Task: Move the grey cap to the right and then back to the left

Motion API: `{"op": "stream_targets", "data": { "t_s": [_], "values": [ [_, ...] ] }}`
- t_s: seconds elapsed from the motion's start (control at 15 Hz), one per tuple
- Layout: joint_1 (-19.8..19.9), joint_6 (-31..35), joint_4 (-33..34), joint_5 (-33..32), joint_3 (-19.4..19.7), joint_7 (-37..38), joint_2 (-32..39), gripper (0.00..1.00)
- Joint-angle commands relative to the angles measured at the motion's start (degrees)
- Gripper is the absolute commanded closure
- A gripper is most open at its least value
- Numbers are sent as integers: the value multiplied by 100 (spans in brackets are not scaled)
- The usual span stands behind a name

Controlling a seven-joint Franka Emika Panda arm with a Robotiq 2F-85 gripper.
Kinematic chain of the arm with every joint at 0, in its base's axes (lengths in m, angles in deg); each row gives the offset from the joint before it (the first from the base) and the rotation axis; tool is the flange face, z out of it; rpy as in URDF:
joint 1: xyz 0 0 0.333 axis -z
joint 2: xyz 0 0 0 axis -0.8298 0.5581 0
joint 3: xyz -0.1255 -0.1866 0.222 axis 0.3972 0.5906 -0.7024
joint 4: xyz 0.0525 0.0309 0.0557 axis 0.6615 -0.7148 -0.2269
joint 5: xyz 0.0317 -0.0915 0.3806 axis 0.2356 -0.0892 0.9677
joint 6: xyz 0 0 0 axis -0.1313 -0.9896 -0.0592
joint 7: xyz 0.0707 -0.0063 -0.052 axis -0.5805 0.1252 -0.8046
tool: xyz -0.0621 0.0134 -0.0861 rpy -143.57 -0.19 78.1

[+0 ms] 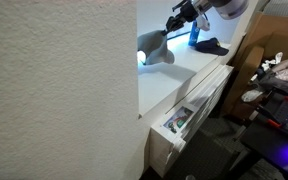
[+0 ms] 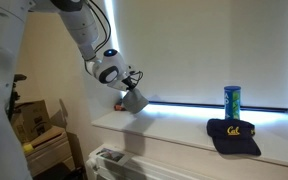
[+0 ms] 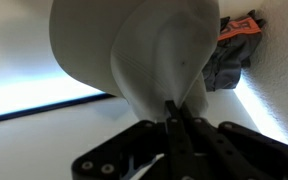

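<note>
The grey cap point(image 2: 135, 101) hangs from my gripper point(image 2: 130, 84) a little above the white windowsill point(image 2: 174, 130), near its left end by the wall. In an exterior view the grey cap point(image 1: 152, 46) hangs below the gripper point(image 1: 171, 27). In the wrist view the two fingers point(image 3: 174, 116) are pressed together on a fold of the cap's light-grey fabric point(image 3: 134, 50), and the cap fills the top of the picture.
A black cap with yellow lettering point(image 2: 234, 134) lies on the sill beside an upright blue can point(image 2: 232, 100); both also show in an exterior view, the black cap point(image 1: 212, 46) and the can point(image 1: 194, 33). An orange and grey object point(image 3: 234, 45) sits against the wall. A white wall corner point(image 1: 64, 90) blocks much of that view.
</note>
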Motion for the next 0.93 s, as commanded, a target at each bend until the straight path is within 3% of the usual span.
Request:
{"op": "stream_targets", "data": {
  "t_s": [0.0,0.07,0.13,0.2,0.4,0.87],
  "values": [
    [670,384,80,-242,-582,-78,622,99],
    [643,440,75,-270,-491,-76,711,71],
    [469,232,6,-177,-368,-5,435,71],
    [493,259,8,-203,-355,-5,522,89],
    [466,259,11,-203,-355,-2,502,70],
    [458,259,19,-202,-362,1,495,70]
  ]
}}
